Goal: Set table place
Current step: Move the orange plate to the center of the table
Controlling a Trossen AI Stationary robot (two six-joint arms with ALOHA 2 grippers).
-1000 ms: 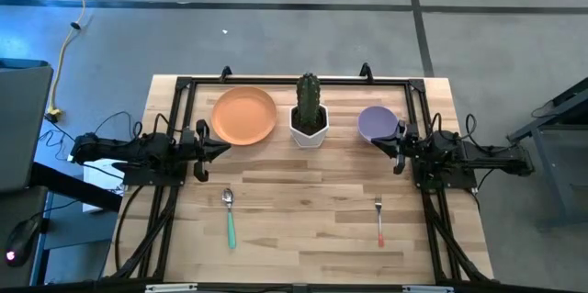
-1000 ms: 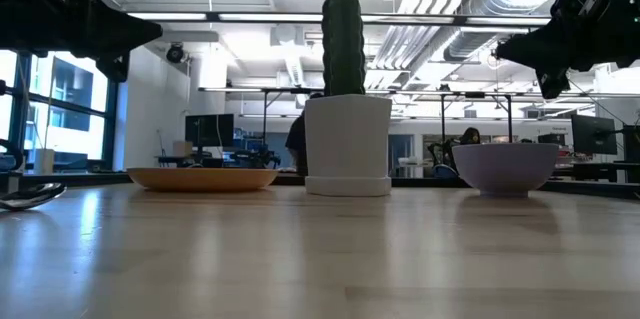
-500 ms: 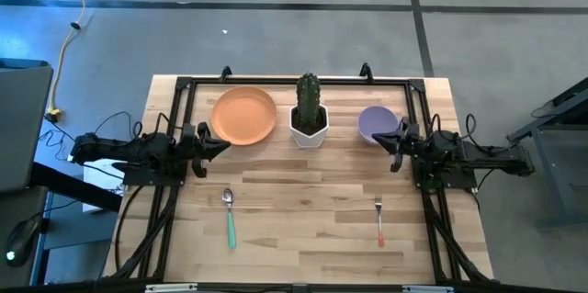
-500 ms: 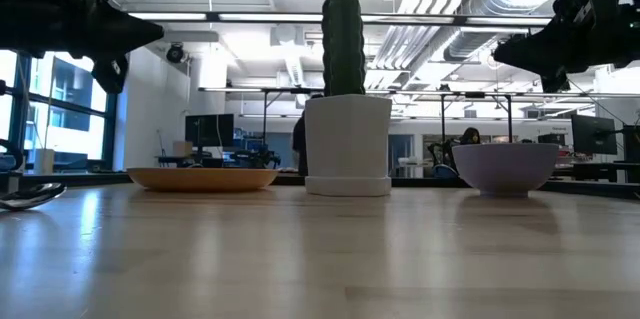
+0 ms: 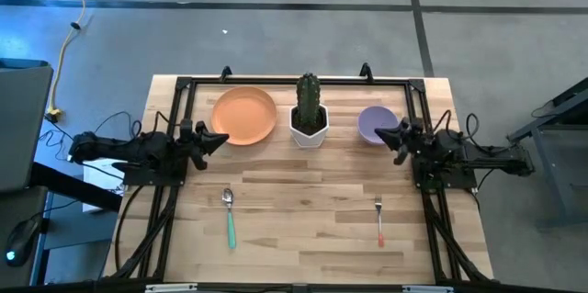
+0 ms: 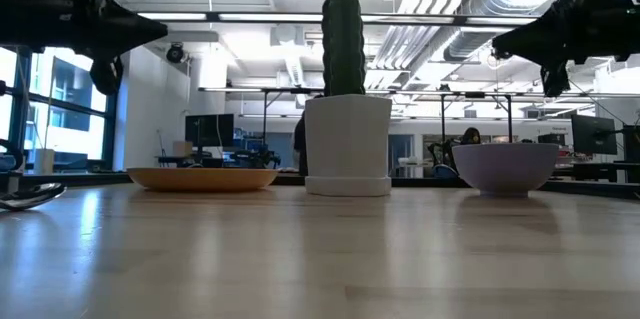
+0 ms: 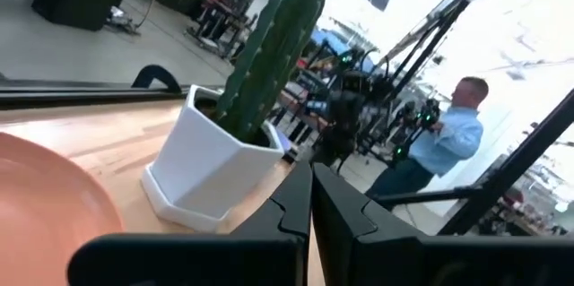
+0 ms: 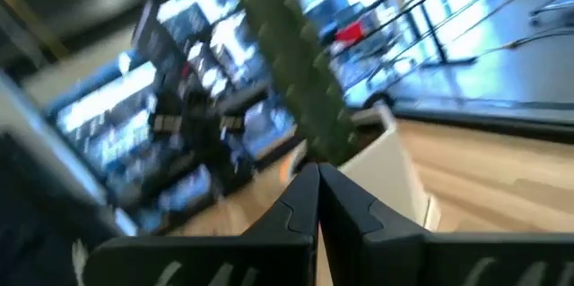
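Both grippers (image 5: 223, 137) (image 5: 378, 132) raised, fingers together.

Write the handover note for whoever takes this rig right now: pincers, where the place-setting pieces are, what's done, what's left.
Left pincer: shut, empty, raised beside the orange plate.
Right pincer: shut, empty, raised by the lavender bowl.
Plate and bowl sit at the far side of the table, with the cactus pot between them. Green-handled spoon lies near-left, orange-handled fork near-right.
Done: nothing grasped or arranged.
Left: bring plate, bowl, spoon and fork together as one setting; leave the cactus.
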